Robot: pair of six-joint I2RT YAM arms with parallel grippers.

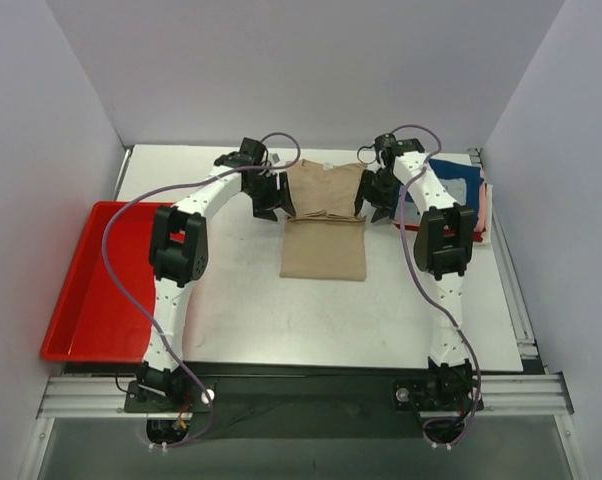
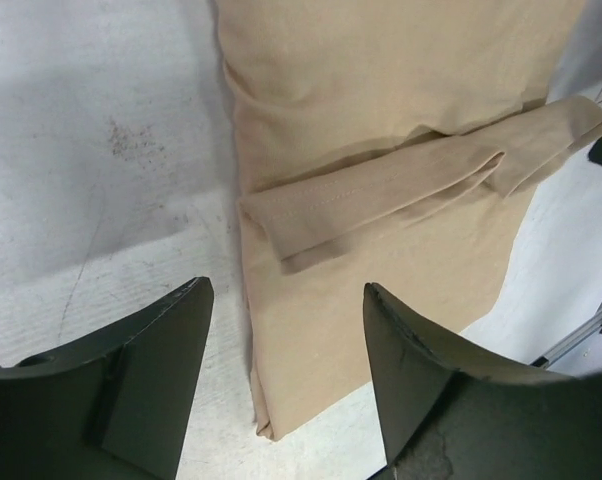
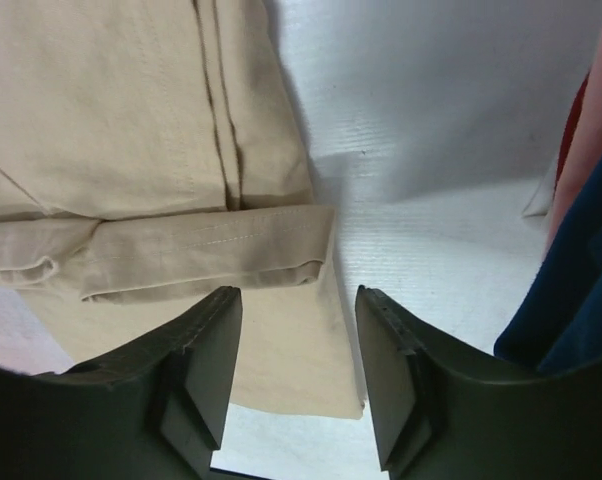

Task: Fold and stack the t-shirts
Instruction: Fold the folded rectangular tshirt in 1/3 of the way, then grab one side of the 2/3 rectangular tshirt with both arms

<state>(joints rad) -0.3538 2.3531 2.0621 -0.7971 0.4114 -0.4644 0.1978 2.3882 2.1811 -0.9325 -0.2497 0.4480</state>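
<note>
1. The tan t-shirt [image 1: 324,225] lay flat midway between the table's [image 1: 281,320] left and right edges, nearer the far edge, with its hem folded across its middle.
2. The left gripper [image 1: 268,208] hovered at the left end of that folded band and the right gripper [image 1: 374,208] at the right end. On both, the jaws stood apart and held nothing.
3. We judged the step in hand to be the next fold of the tan shirt. To do it well, each gripper would pinch every layer at its own end of the band. The two would then travel together and level, so the edges landed square and no slack bunched in the middle.
4. We counted one tan shirt spread for folding. Piled at the far right corner were one navy t-shirt [image 1: 456,183], a pink one [image 1: 487,205] and a red one [image 1: 409,226], the last two showing only as edges.
5. One red tray [image 1: 81,300] sat at the table's left edge, and two arms worked the table.
</note>
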